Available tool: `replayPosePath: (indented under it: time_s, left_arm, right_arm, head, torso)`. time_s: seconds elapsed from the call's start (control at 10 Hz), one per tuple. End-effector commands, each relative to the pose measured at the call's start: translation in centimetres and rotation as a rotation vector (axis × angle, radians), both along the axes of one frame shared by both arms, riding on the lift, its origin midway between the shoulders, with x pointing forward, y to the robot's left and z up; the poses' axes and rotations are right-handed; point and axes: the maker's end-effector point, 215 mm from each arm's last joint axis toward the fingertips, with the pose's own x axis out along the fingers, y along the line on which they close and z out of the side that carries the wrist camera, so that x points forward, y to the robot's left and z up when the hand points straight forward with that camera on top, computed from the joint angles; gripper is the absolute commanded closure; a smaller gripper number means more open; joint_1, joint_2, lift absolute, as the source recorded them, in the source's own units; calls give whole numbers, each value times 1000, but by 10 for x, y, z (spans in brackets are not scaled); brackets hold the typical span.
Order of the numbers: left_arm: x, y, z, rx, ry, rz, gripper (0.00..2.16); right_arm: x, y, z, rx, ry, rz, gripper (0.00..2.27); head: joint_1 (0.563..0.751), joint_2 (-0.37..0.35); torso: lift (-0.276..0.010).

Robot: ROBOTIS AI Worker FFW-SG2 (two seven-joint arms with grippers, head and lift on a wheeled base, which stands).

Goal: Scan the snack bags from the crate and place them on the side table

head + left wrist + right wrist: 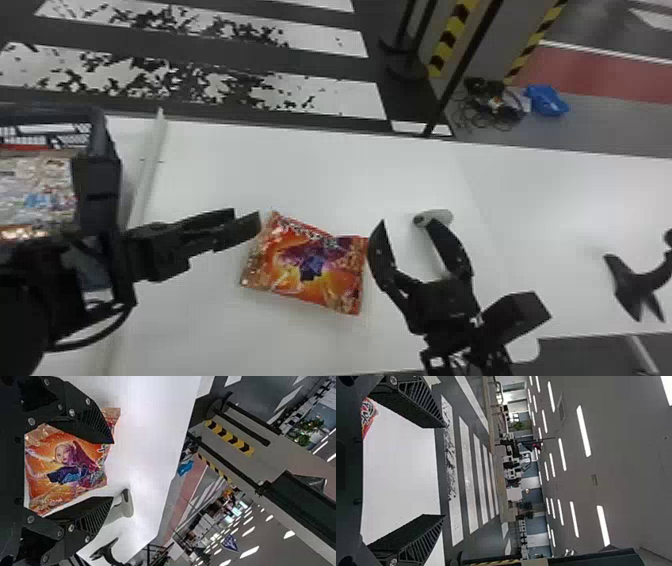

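Note:
An orange-red snack bag (312,265) with purple artwork lies flat on the white table. Left of its upper corner is my left gripper (247,218), open; in the left wrist view the bag (65,467) shows beyond and between the spread fingers of this gripper (113,470). Just right of the bag, my right gripper (406,221) is open with nothing held. From the right wrist, the same gripper (444,471) has its fingers wide apart, and a corner of the bag (368,415) shows. The dark crate (97,190) at far left holds more snack bags (35,200).
A grey-white rounded object (442,217) sits by the right gripper's outer finger, partly covered by it. Farther right on the white table (320,175) is a black forked object (635,282). Between crate and bag runs a raised pale edge (150,165).

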Motion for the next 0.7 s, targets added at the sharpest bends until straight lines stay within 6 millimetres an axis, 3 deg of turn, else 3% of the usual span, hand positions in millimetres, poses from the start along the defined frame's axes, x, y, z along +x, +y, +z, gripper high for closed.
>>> replayPosePath:
  time_s: [0.0,0.3,0.4,0.5,0.6]
  left_arm:
    - [4,10,8,49,-34,31,33]
    - [25,52,69,170,-306,181,39]
    - [31,79,85,205,-359,262,43]
    - [40,107,114,222,-475,350,46]
    - [45,134,125,244,-524,428,46]
  right_arm:
    - [0,1,-1,2,5,4,66]
    - [1,2,-17,32,63,27,66]
    - [1,6,-25,46,100,49,66]
    - [0,11,-40,71,176,85,66]
    - [-3,17,-54,105,258,123,66]
  head:
    - [695,-224]
    - [695,-172]
    - [695,-163]
    - [695,-131]
    - [695,-86]
  torso:
    - [-94]
    - [-94]
    - [-94]
    - [-94]
    - [-94]
